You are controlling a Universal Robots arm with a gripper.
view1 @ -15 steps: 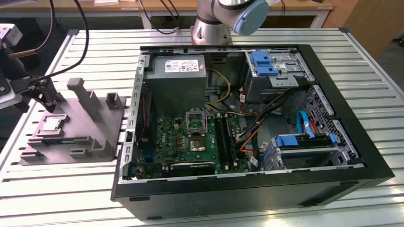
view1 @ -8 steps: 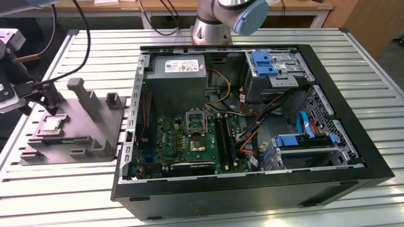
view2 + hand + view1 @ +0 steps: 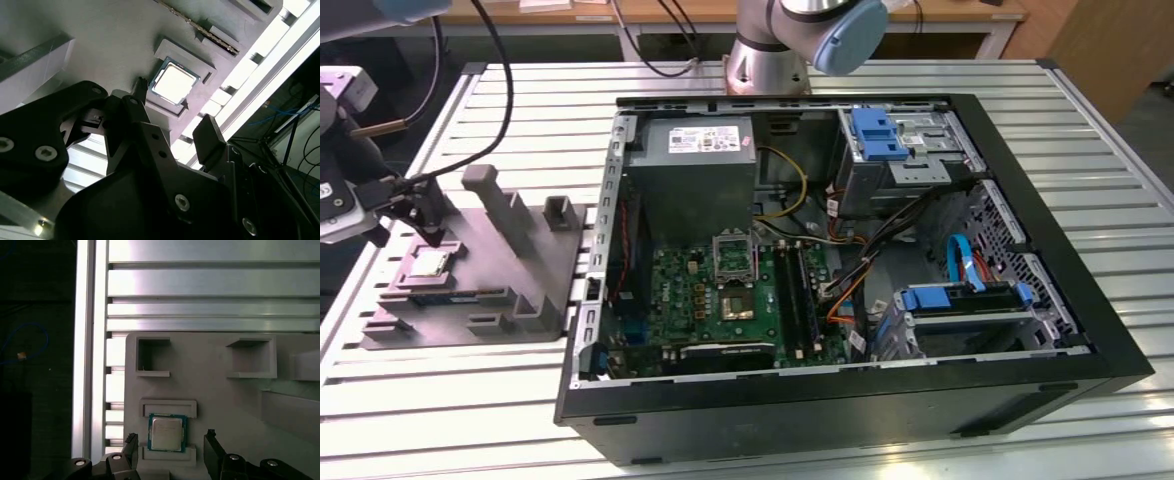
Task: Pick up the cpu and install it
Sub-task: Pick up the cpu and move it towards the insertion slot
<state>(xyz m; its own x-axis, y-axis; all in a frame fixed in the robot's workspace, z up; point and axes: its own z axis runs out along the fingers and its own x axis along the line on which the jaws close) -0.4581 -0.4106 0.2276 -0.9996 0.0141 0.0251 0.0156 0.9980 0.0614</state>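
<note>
The black two-fingered end effector (image 3: pixel 170 436) stands part open and grips nothing. In both wrist views its two dark fingertips (image 3: pixel 210 434) sit on either side of the cpu, with a gap showing between each tip and the chip. In the exterior view the end effector (image 3: pixel 407 230) hangs just above the far left corner of the holder, at the exterior view's left.

The cpu (image 3: pixel 166 432), a small flat square chip with a silver-grey metal top and a blue-green rim, lies flat in a shallow square recess of the grey moulded plastic holder block (image 3: pixel 220 400). The block also carries upright posts and several other open pockets.

The block rests on the slatted aluminium worktop (image 3: pixel 454 400). To the exterior view's right of it, just beside, lies a black computer tower case (image 3: pixel 1067 300) on its side with the panel off. Inside is a green motherboard (image 3: pixel 720 300) bearing a silver rectangular socket frame (image 3: pixel 731 255) with a dark centre, well apart from the cpu. The arm's grey and blue base joint (image 3: pixel 787 35) stands behind the case.
</note>
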